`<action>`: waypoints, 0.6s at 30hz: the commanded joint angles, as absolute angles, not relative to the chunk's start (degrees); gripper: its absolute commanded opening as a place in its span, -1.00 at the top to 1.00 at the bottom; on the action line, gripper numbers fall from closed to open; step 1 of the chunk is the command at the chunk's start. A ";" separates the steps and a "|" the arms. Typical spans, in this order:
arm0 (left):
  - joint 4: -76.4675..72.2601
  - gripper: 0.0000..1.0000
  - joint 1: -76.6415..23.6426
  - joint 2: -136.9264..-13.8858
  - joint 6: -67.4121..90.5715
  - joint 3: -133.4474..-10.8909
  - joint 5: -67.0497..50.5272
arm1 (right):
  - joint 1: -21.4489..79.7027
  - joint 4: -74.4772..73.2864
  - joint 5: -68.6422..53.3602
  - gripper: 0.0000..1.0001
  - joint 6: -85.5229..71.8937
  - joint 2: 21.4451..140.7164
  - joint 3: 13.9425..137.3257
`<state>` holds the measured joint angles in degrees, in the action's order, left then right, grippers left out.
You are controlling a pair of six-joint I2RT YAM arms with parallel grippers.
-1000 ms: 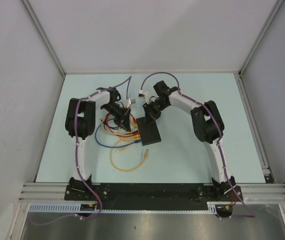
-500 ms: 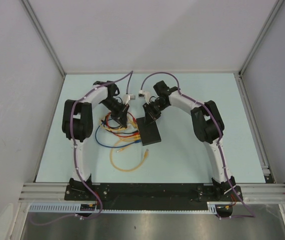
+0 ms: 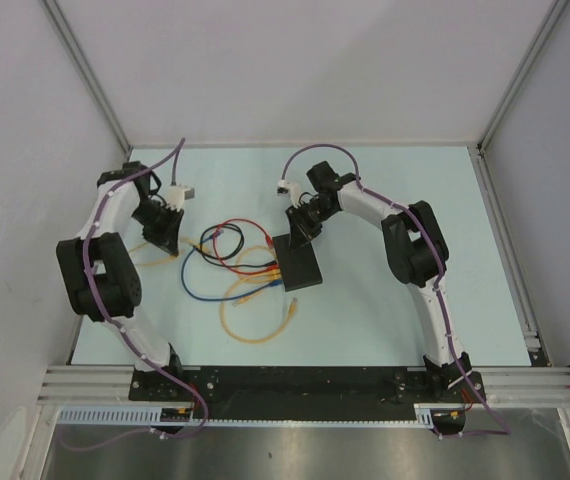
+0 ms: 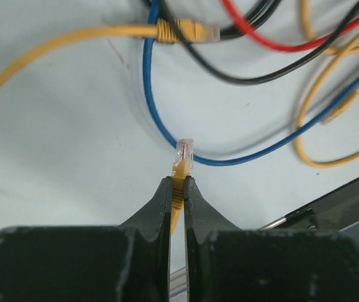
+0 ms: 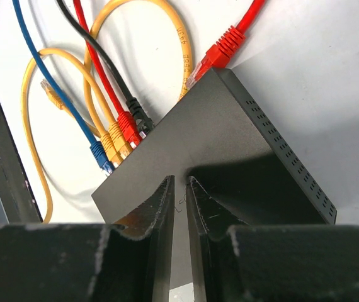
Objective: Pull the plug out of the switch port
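The switch (image 3: 301, 266) is a flat black box at the table's middle, also filling the right wrist view (image 5: 230, 132). Blue (image 5: 99, 154), yellow (image 5: 114, 141), red (image 5: 128, 126) and black (image 5: 142, 119) plugs sit in its sockets along one edge. My right gripper (image 3: 296, 238) is shut, its tips (image 5: 179, 182) resting on the switch's top with nothing between them. Far to the left, my left gripper (image 3: 162, 240) is shut on a yellow plug (image 4: 183, 157), held free of the switch above the table. Its clear tip sticks out past my fingertips (image 4: 178, 182).
Loose blue (image 3: 200, 290), yellow (image 3: 250, 325) and red (image 3: 235, 240) cables loop across the table left of the switch. Another red plug (image 5: 220, 53) lies by the switch's far corner. White walls stand close on both sides of the table.
My left arm has swung far left, away from the switch, carrying the yellow plug and dragging its cable along. The right gripper and the switch have stayed put.
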<state>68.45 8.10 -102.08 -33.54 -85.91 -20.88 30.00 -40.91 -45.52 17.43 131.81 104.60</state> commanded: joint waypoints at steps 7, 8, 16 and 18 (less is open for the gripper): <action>56.78 1.00 8.79 -104.06 -32.43 -70.94 -11.61 | 28.83 -39.64 -38.67 0.60 18.63 133.86 104.94; 56.08 1.00 8.79 -104.32 -32.34 -69.97 -10.82 | 28.83 -39.55 -38.67 0.60 18.72 133.60 104.68; 51.77 1.00 12.47 -100.56 -33.13 -59.16 -4.92 | 28.74 -39.46 -38.85 0.58 18.72 132.10 102.83; 52.12 1.00 13.97 -98.97 -33.22 -58.10 -6.24 | 28.74 -39.64 -38.76 0.58 18.90 131.75 102.83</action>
<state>54.61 10.52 -100.60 -32.91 -62.70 -10.02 29.74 -40.99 -45.58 16.71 131.76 104.49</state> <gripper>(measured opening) 0.094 0.203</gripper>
